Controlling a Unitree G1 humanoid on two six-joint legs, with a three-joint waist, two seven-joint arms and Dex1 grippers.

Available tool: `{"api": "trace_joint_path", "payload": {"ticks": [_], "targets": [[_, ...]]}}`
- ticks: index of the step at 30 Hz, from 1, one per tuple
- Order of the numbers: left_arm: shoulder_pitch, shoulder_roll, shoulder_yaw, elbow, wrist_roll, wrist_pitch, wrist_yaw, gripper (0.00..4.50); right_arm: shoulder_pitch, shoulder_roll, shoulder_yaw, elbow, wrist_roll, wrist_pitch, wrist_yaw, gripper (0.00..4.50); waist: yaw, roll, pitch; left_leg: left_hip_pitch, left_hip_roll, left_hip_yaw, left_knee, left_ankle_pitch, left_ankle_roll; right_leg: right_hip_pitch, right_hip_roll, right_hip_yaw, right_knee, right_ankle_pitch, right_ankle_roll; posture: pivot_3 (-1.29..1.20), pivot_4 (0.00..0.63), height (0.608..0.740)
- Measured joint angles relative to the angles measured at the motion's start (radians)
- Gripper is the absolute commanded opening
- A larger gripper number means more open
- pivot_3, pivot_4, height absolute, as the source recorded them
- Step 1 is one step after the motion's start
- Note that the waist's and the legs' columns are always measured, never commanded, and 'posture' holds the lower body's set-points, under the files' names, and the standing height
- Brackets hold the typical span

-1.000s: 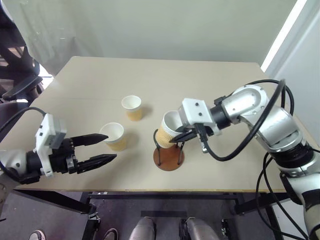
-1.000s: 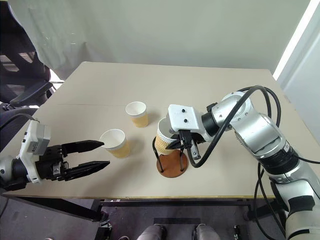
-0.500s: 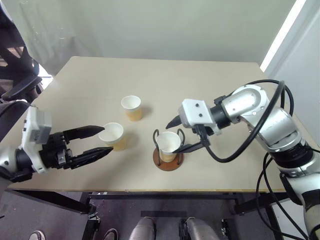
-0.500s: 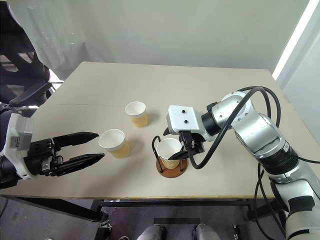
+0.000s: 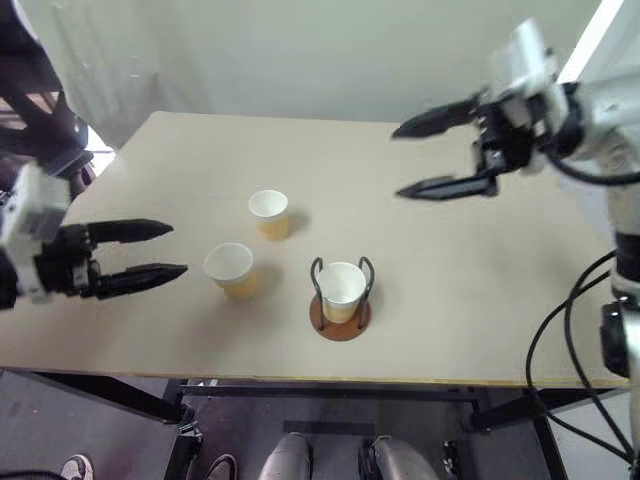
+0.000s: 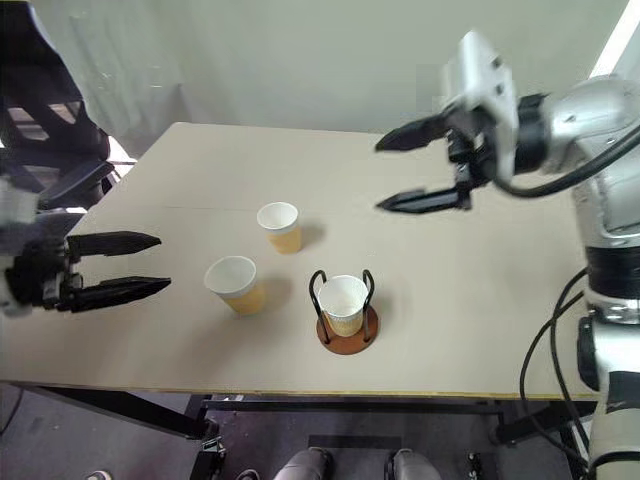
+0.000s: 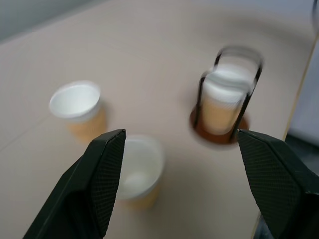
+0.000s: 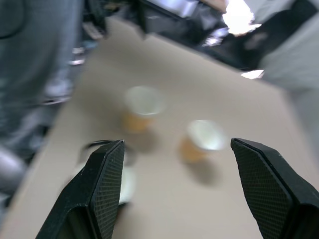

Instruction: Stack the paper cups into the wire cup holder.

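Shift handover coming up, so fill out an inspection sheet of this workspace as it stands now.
Surface: beige table, flat, one seam line across it.
Job's things: one paper cup stands upright inside the wire cup holder; two loose paper cups stand upright on the table, the nearer cup and the farther cup, apart from each other and from the holder.
Clutter: nothing seen.
Grippers: left gripper open, empty, off the nearer cup's left side; right gripper open, empty, raised above the table.
Cables: black cables hang along the right arm, off the table.
Surroundings: pale wall behind; dark office chair at the left.
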Motion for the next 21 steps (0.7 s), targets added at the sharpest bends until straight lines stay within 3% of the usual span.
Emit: {"api": "trace_joint_path", "payload": {"ticks": [4,6,11,15,21], "targets": [[-0.293,-0.014,-0.280,0.148,0.129,-0.056,-0.161,3.80,0.030,-0.022,0.003,0.013,-0.035,-0.028,-0.008,3.47,-0.001,-0.001,0.000,-0.007,0.000,0.000,0.001,0.000,-0.001,-0.007,0.000,0.000,0.000,0.003,0.001,0.00,0.150,0.740],[-0.359,-0.011,-0.375,0.186,0.172,-0.096,-0.234,3.80,0.034,-0.028,0.003,0.012,-0.039,-0.032,-0.013,3.47,-0.011,0.000,0.000,-0.009,0.000,0.001,0.000,-0.001,-0.001,-0.010,0.000,0.001,-0.001,0.009,0.010,0.00,0.150,0.740],[-0.492,-0.003,-0.613,0.318,0.262,-0.230,-0.243,3.80,0.036,-0.063,-0.009,0.012,-0.037,-0.038,-0.014,3.47,-0.016,0.000,0.000,-0.015,0.002,0.000,-0.001,-0.003,0.000,-0.014,0.001,-0.001,-0.002,0.008,0.014,0.00,0.150,0.740],[-0.563,-0.007,-0.715,0.411,0.319,-0.319,-0.244,3.80,0.036,-0.092,-0.044,0.009,0.006,-0.025,0.006,3.47,-0.015,0.000,0.000,-0.019,0.002,0.001,0.000,-0.003,0.001,-0.017,0.001,-0.001,-0.004,0.008,0.016,0.00,0.150,0.740],[-0.604,-0.027,-0.797,0.479,0.318,-0.372,-0.245,3.80,0.071,-0.152,-0.175,-0.064,0.200,0.088,0.076,3.47,-0.010,0.000,0.000,-0.019,0.002,0.001,0.002,-0.002,0.003,-0.015,0.001,0.000,-0.004,0.008,0.019,0.00,0.150,0.740]]}}
